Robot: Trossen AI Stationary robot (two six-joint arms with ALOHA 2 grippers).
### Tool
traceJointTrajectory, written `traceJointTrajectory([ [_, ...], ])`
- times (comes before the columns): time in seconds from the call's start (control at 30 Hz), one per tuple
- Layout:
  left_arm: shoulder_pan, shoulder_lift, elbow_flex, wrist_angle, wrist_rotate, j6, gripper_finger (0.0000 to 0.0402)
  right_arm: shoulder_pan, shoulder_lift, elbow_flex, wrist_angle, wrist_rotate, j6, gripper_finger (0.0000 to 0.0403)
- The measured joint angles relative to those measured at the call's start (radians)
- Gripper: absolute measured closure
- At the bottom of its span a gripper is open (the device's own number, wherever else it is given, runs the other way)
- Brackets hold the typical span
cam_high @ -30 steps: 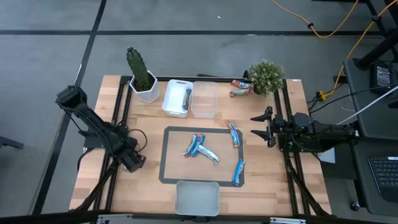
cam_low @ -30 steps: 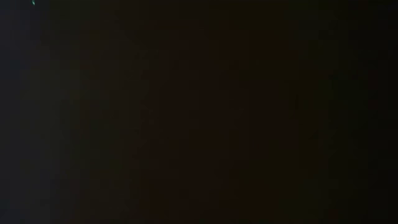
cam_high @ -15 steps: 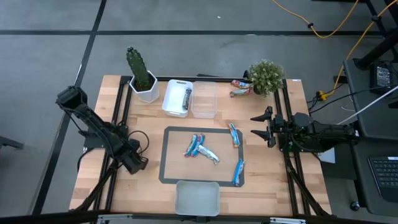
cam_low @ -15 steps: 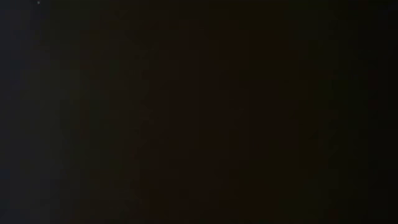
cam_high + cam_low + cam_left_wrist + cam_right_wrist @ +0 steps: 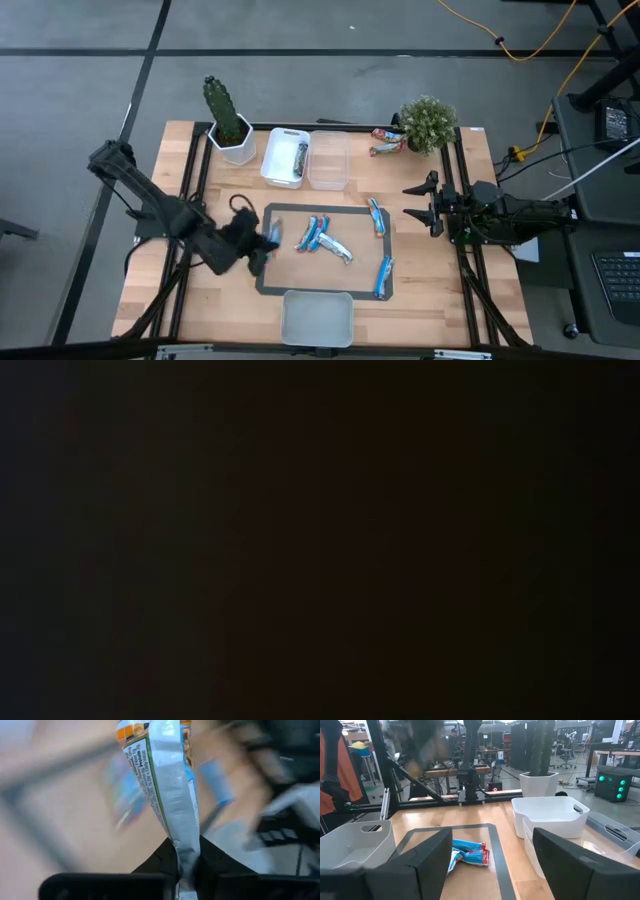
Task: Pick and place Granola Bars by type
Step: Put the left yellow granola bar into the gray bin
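My left gripper (image 5: 260,244) hangs blurred over the left edge of the grey-framed mat (image 5: 268,285), shut on a blue and silver-white granola bar (image 5: 165,780). More blue bars lie on the mat: a cluster (image 5: 322,238), one (image 5: 376,215) at its far right and one (image 5: 383,277) at its near right. Two brown-red bars (image 5: 388,141) lie by the leafy plant. My right gripper (image 5: 430,206) waits open at the table's right side, nothing between its fingers (image 5: 420,865). The low view is dark. My left gripper pinches the bar's flat crimped wrapper end (image 5: 184,857) between its two fingers. The rest of the bar sticks out straight ahead of the fingertips, lifted clear of the table.
A white tray (image 5: 272,160) with a dark bar in it and a clear tray (image 5: 328,165) stand at the far edge, between a potted cactus (image 5: 228,120) and a leafy plant (image 5: 428,122). Another pale tray (image 5: 318,318) sits at the near edge.
My left gripper has swung fast from the bare wood at the table's left toward the table's right, as far as the mat's left edge; it shows blurred now.
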Motion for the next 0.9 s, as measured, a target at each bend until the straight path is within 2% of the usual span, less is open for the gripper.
traceJointTrajectory([
  [0.07, 0.002, 0.000, 0.112, 0.110, -0.010, 0.320, 0.0387, 0.000, 0.000, 0.000, 0.000, 0.000, -0.001, 0.0125],
  [0.13, 0.001, -0.002, 0.205, 0.202, -0.016, 0.573, 0.0388, 0.000, 0.000, 0.000, 0.000, 0.000, -0.002, 0.0125],
  [0.2, 0.001, -0.002, 0.280, 0.261, -0.045, 0.746, 0.0384, 0.000, 0.000, 0.000, 0.000, 0.000, -0.002, 0.0125],
  [0.3, 0.003, -0.001, 0.361, 0.285, -0.098, 0.910, 0.0381, 0.000, 0.000, 0.000, 0.000, 0.000, -0.002, 0.0125],
  [0.4, 0.006, 0.003, 0.391, 0.271, -0.108, 0.996, 0.0383, 0.000, 0.000, 0.000, 0.000, 0.000, 0.004, 0.0125],
  [0.6, 0.077, 0.023, 0.394, 0.319, -0.091, 1.000, 0.0384, 0.000, 0.000, 0.000, 0.000, -0.001, 0.004, 0.0125],
  [0.63, 0.102, 0.037, 0.394, 0.353, -0.049, 1.007, 0.0384, 0.000, 0.000, 0.000, 0.000, -0.001, 0.003, 0.0125],
  [0.73, 0.191, 0.109, 0.428, 0.429, 0.162, 1.024, 0.0384, 0.000, 0.000, 0.000, 0.000, -0.002, 0.002, 0.0125],
  [0.8, 0.235, 0.178, 0.490, 0.400, 0.278, 1.025, 0.0384, 0.000, 0.000, 0.000, 0.000, -0.002, 0.002, 0.0125],
  [0.9, 0.255, 0.282, 0.593, 0.328, 0.387, 1.016, 0.0384, 0.000, 0.000, 0.000, 0.000, -0.002, 0.002, 0.0125],
])
